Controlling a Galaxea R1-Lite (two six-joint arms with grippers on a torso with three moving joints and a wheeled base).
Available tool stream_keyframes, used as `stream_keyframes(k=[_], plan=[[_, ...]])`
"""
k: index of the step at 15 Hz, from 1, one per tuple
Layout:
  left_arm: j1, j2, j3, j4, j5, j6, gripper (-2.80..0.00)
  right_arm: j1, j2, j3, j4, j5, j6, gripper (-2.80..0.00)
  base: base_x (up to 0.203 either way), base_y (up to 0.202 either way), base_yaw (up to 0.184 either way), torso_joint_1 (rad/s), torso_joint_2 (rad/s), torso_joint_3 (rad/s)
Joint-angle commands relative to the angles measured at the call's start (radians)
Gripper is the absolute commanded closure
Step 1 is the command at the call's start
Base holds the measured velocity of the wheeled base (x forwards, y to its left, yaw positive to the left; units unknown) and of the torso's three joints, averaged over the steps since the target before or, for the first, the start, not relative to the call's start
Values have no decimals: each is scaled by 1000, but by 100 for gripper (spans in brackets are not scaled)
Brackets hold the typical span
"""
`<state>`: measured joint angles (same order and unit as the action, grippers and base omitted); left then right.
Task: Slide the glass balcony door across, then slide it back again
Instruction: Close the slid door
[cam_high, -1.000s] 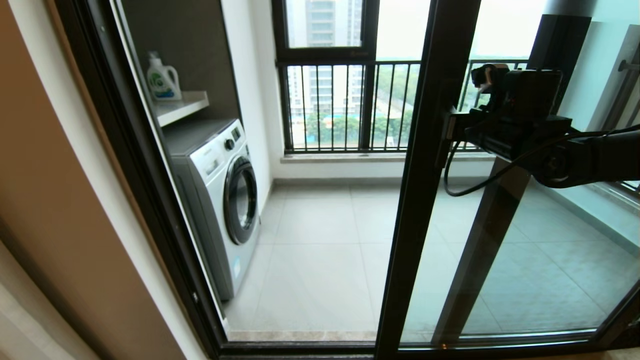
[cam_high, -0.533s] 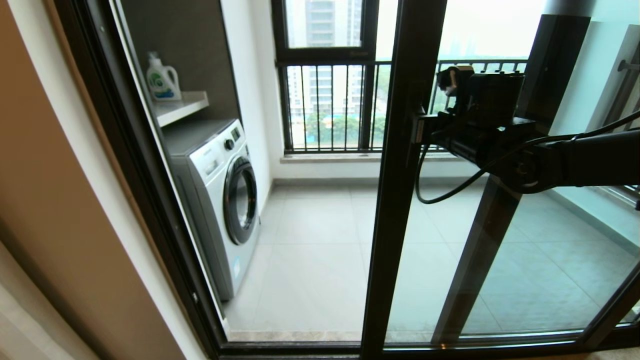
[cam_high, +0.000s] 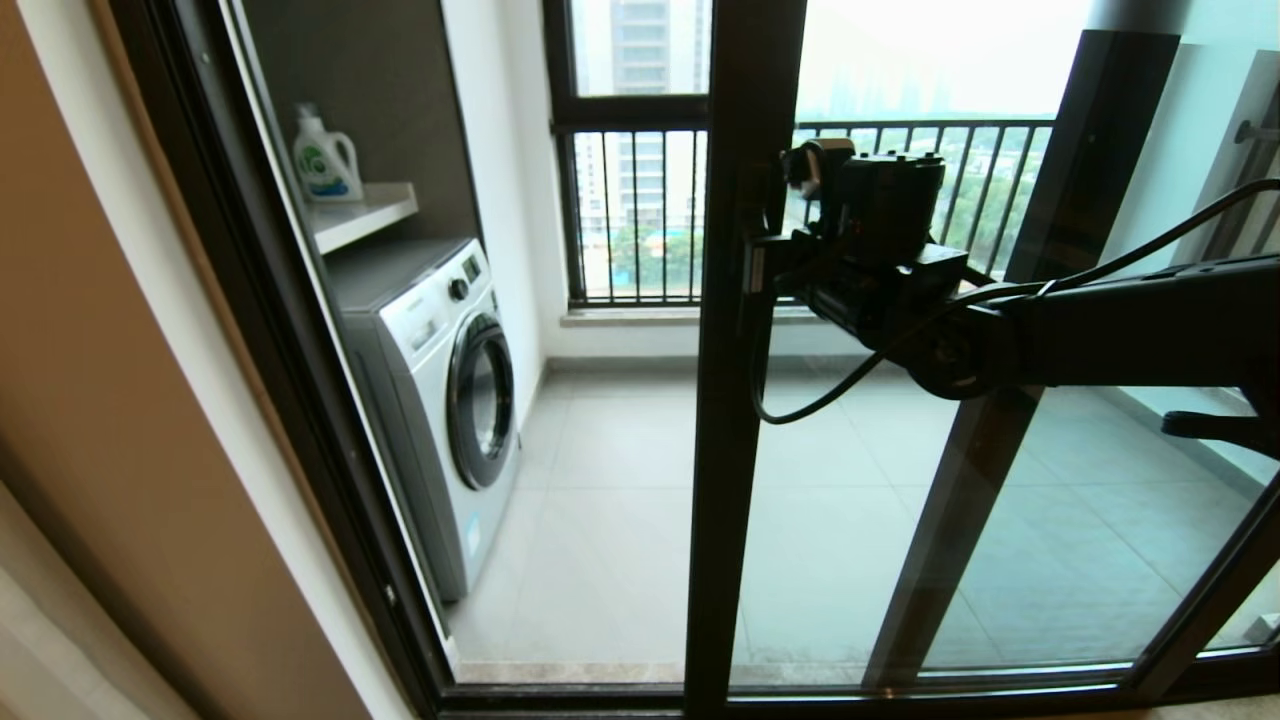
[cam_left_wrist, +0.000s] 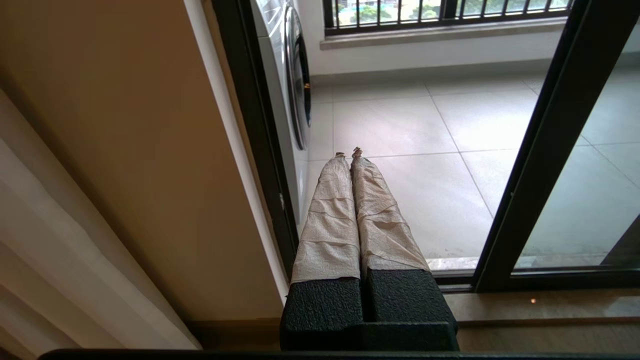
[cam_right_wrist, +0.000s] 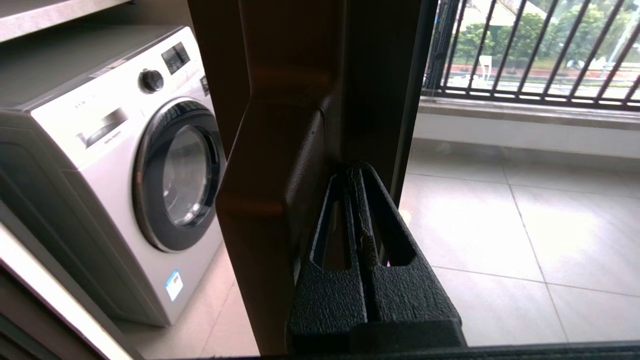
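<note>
The glass balcony door (cam_high: 735, 400) stands partly across the opening, its dark upright (cam_right_wrist: 280, 150) about mid-view, with its clear pane (cam_high: 850, 540) to the right. My right gripper (cam_high: 768, 268) is at handle height, shut with nothing between its fingers. Its fingertips (cam_right_wrist: 352, 167) rest against the upright, right beside the raised dark handle block (cam_right_wrist: 270, 200). My left gripper (cam_left_wrist: 348, 152), with paper-wrapped fingers, hangs shut low by the left door jamb (cam_left_wrist: 260, 150), touching nothing. It does not show in the head view.
A white washing machine (cam_high: 440, 390) stands on the balcony at left, under a shelf (cam_high: 365, 212) with a detergent bottle (cam_high: 325, 160). The black-barred railing window (cam_high: 640, 215) is at the back. A second dark upright (cam_high: 1000, 450) stands behind the pane, and the beige wall (cam_high: 120, 400) is left.
The door's upright has slid steadily to the left, narrowing the opening toward the washing machine. My right arm has travelled left with it, staying at the handle.
</note>
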<state>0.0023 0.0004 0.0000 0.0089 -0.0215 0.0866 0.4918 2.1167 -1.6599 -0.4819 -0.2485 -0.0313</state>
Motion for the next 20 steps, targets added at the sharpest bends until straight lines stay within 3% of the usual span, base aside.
stream_keyframes(k=[1,6,14,17,20], plan=[[1,1,0,0,0,1,0,46,51,-47,-1,-9,-1,0,0,0,0,0,0,0],[1,1,0,0,0,1,0,95,101,-100,0,-28,-1,0,0,0,0,0,0,0],[0,1,0,0,0,1,0,102,64,-77,-6,-68,-1,0,0,0,0,0,0,0],[1,1,0,0,0,1,0,101,-72,54,-6,-63,0,0,0,0,0,0,0,0],[0,1,0,0,0,1,0,101,-341,281,-7,-64,1,0,0,0,0,0,0,0]])
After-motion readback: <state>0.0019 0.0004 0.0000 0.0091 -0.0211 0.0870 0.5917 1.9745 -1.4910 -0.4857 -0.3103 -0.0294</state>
